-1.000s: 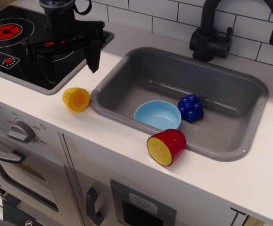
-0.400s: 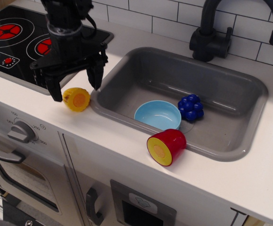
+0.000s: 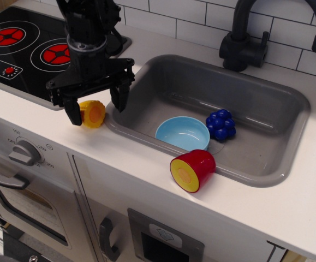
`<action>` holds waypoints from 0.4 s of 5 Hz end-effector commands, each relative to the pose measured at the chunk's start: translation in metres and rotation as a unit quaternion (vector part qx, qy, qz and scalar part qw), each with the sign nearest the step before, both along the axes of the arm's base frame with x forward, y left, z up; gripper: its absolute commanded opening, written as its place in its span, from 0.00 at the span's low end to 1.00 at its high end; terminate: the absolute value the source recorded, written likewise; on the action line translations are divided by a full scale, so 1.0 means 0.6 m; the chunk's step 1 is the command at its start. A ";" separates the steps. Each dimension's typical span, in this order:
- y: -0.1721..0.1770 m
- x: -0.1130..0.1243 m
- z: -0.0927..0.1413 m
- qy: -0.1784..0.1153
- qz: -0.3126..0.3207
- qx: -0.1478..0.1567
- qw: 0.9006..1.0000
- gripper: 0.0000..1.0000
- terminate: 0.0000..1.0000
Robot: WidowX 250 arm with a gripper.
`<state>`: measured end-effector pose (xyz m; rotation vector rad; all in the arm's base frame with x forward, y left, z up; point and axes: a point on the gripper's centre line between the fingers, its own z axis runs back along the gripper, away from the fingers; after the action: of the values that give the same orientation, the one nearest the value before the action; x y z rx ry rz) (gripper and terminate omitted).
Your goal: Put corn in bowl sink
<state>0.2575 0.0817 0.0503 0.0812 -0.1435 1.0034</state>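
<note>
The yellow corn (image 3: 93, 113) lies on its side on the white counter, just left of the grey sink (image 3: 288, 98), its orange cut end facing forward. My black gripper (image 3: 95, 108) is open and low over it, one finger at its left and the other at its right near the sink's rim. The left finger touches the corn. The light-blue bowl (image 3: 183, 132) sits empty on the sink floor at the front.
A blue toy grape cluster (image 3: 221, 124) lies in the sink right of the bowl. A red half-fruit with a yellow face (image 3: 192, 169) rests on the sink's front rim. The black stovetop (image 3: 16, 49) is at the left, the black tap (image 3: 245, 38) behind the sink.
My gripper has come down and to the right from above the stovetop. Its open fingers now straddle the corn. The corn has moved slightly to the right.
</note>
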 end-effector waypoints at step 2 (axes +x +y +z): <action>-0.009 -0.007 0.001 -0.010 0.018 0.000 1.000 1.00 0.00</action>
<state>0.2569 0.0817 0.0441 0.0805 -0.1264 1.0343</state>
